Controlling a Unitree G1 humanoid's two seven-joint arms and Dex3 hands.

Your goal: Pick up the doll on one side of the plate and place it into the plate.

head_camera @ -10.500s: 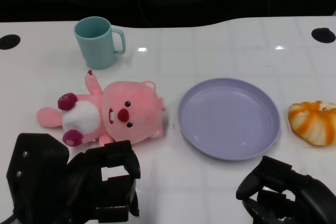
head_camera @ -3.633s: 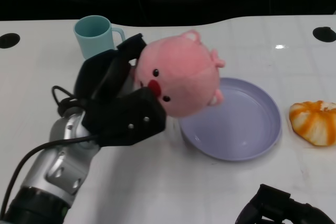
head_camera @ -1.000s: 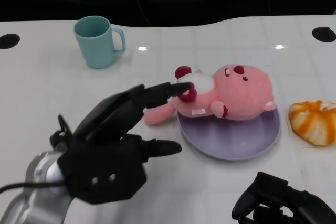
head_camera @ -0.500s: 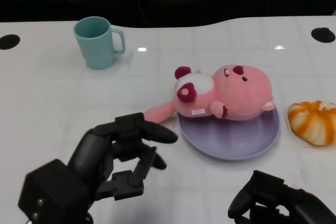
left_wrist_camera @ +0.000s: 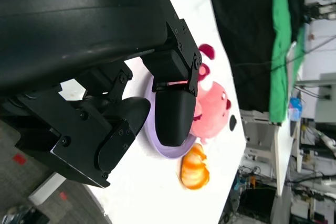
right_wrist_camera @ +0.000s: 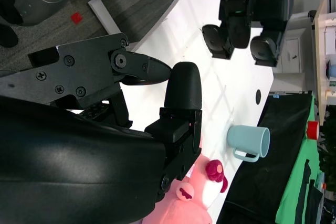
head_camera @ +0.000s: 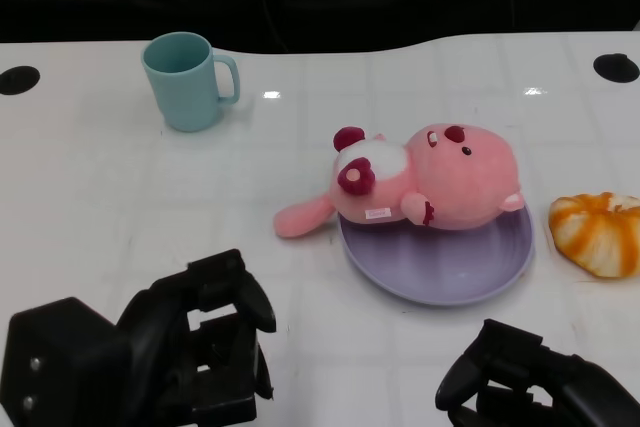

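Now, doll (head_camera: 440, 187) lying on plate (head_camera: 440, 277), leg over its left rim, left hand (head_camera: 150, 367) and right hand (head_camera: 535, 392) at table near edge, fingers curled, holding nothing.

white table (head_camera: 90, 207) | teal mug (head_camera: 187, 81) far left | purple plate (head_camera: 440, 269) centre | orange-white bun (head_camera: 596, 232) right edge
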